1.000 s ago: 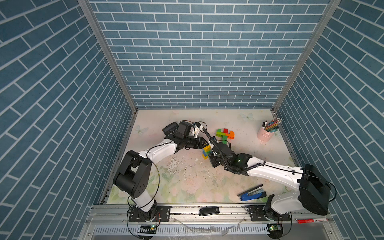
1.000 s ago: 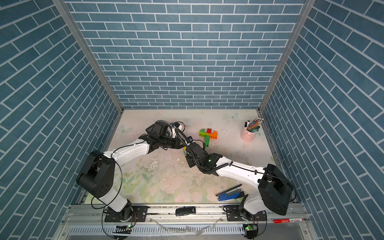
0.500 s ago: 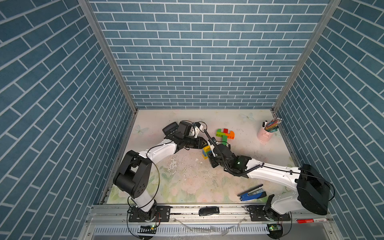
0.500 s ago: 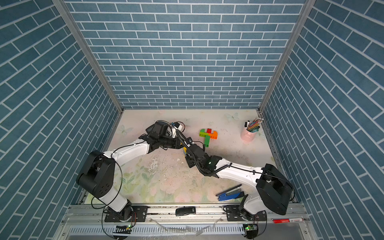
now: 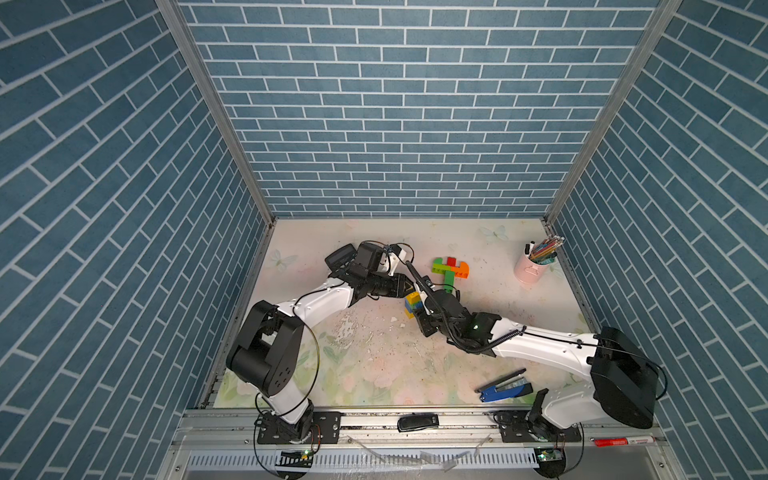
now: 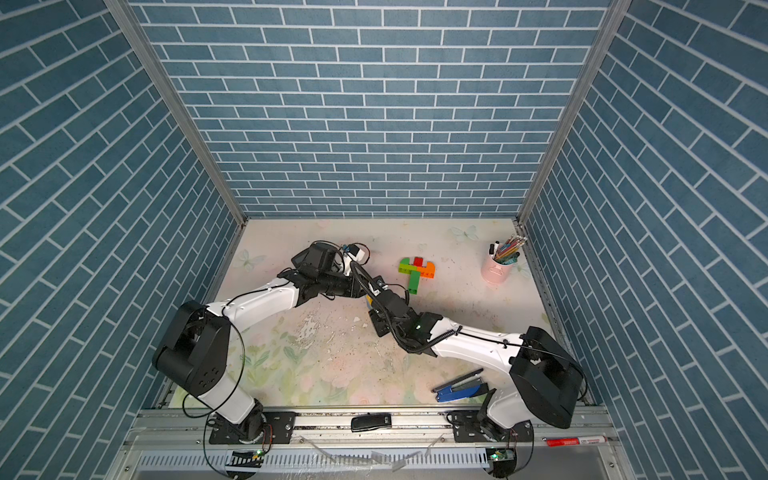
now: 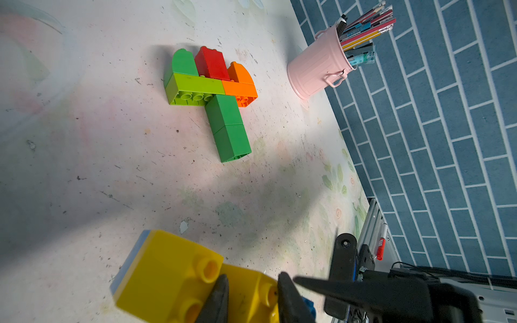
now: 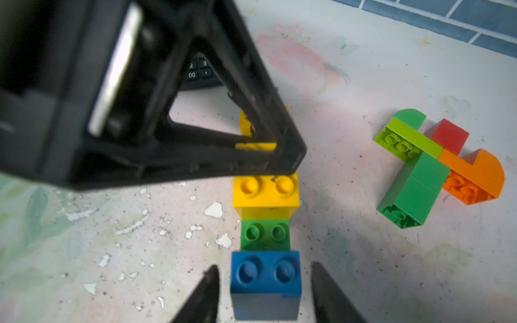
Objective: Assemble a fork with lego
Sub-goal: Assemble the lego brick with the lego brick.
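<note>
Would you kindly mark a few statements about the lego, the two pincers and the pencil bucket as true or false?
1. The left pincer is shut on the yellow lego. True.
2. The right pincer is clamped tight on the blue brick. False: its fingers stand apart from the brick on either side.
3. The red brick sits between a green brick and an orange brick. True.
4. The pink bucket lies tipped over. False: it stands upright, with pencils in it.
5. The blue brick touches the T-shaped piece. False: they lie apart.
</note>
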{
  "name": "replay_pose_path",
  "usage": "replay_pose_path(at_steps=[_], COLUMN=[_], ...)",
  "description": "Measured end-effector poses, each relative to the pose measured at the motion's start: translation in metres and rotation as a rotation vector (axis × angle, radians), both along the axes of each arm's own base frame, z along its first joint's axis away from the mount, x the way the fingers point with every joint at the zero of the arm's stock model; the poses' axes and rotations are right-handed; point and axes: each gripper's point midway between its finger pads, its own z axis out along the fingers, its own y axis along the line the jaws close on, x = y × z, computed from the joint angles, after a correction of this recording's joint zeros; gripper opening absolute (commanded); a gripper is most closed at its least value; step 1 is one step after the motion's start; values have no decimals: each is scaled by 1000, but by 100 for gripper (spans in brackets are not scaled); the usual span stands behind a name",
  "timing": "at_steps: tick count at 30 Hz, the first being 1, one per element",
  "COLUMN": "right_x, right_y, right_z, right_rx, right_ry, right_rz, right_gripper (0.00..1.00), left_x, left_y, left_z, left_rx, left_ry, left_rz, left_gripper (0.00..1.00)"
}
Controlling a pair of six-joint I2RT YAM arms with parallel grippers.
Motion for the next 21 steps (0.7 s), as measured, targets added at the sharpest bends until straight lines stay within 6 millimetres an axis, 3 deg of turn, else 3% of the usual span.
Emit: replay_pose_path(at_steps=[5, 10, 14, 17, 21], right_x=[-6, -2, 3, 16, 29], right_y=[1, 5, -7, -23, -40], right_z=[-6, 22, 49, 53, 41], right_rx=[10, 100, 279, 436, 621], right_ry=[26, -25, -46, -17, 79], right_rz=[21, 23, -22, -97, -191], right_gripper=[98, 98, 99, 99, 99], left_x=[0, 0, 0, 0, 0], left_y=[0, 0, 0, 0, 0], left_z=[0, 0, 0, 0, 0], left_rx=[0, 0, 0, 0, 0], left_ry=[0, 0, 0, 0, 0], left_rz=[0, 0, 0, 0, 0], left_gripper=[32, 31, 31, 31, 31])
